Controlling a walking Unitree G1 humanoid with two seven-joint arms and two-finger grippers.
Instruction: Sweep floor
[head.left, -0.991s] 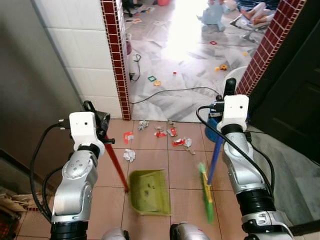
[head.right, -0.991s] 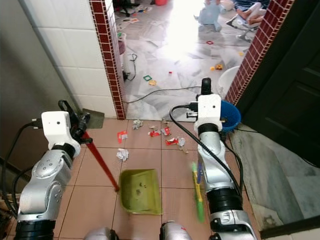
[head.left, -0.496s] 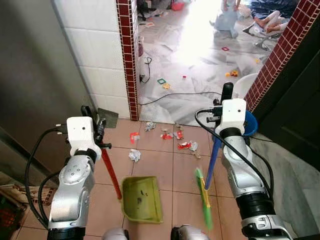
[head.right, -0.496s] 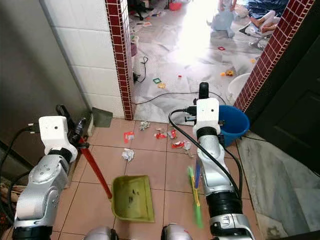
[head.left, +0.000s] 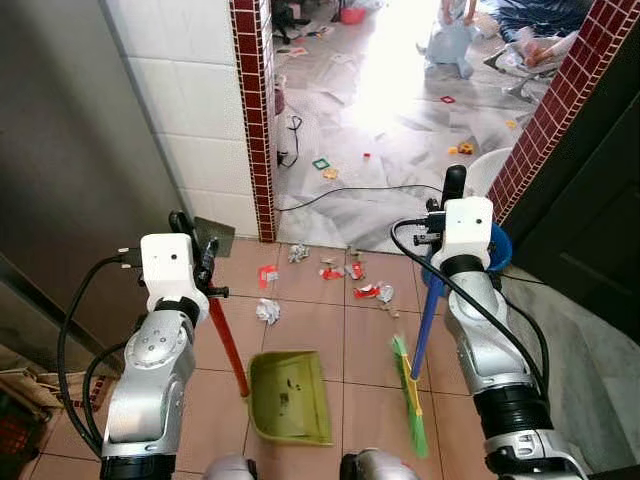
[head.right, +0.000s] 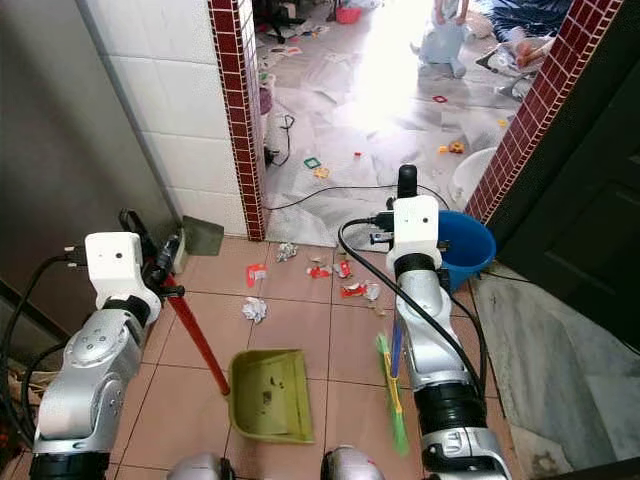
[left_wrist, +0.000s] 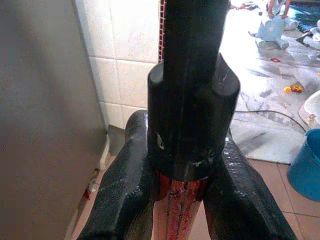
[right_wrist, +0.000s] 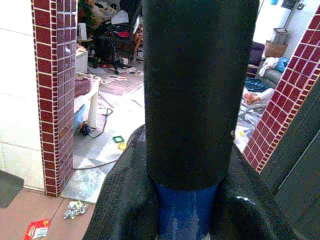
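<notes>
Left claw (left_wrist: 182, 200) clamps the red handle (head.left: 227, 344) of the green dustpan (head.left: 290, 397), resting on the tiled floor (head.left: 330, 330) at 6 o'clock. Right claw (right_wrist: 187, 210) grips the blue-handled broom (head.left: 412, 395); litter (head.left: 352, 272) lies at 12 o'clock.

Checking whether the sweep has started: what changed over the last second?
Mostly the camera shifted. The broom head, blurred earlier, now looks steadier beside the dustpan. The left gripper still clamps the dustpan's red handle, the right gripper the broom's blue handle. The litter lies unswept as before.
</notes>
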